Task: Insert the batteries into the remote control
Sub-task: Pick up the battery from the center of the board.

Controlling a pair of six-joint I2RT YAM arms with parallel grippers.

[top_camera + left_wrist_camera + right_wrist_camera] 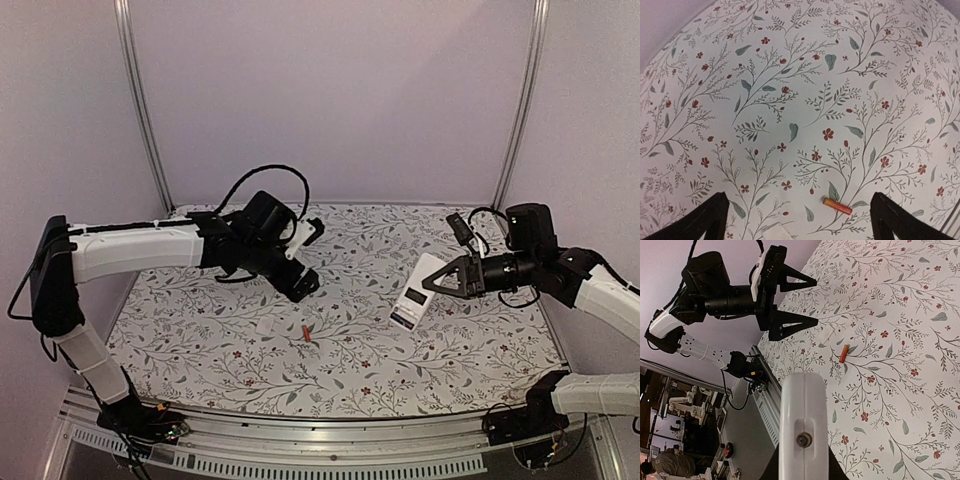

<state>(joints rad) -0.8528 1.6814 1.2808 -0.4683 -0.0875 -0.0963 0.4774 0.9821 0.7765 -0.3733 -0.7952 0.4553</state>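
The orange battery (836, 206) looks light, hard and roll-prone, so pinch its middle with the wide-open left gripper (799, 196); the right gripper (445, 278) clamps the remote (413, 297)

Remote control (415, 290): markings too small to be read.
Other surfaces: no legible text, label or number is seen.

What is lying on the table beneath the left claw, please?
Beneath the open left claw an orange battery lies on the flowered table, a small flat white piece nearby, partly cut off at the picture's edge. No second battery shows; the fingers hide some table.
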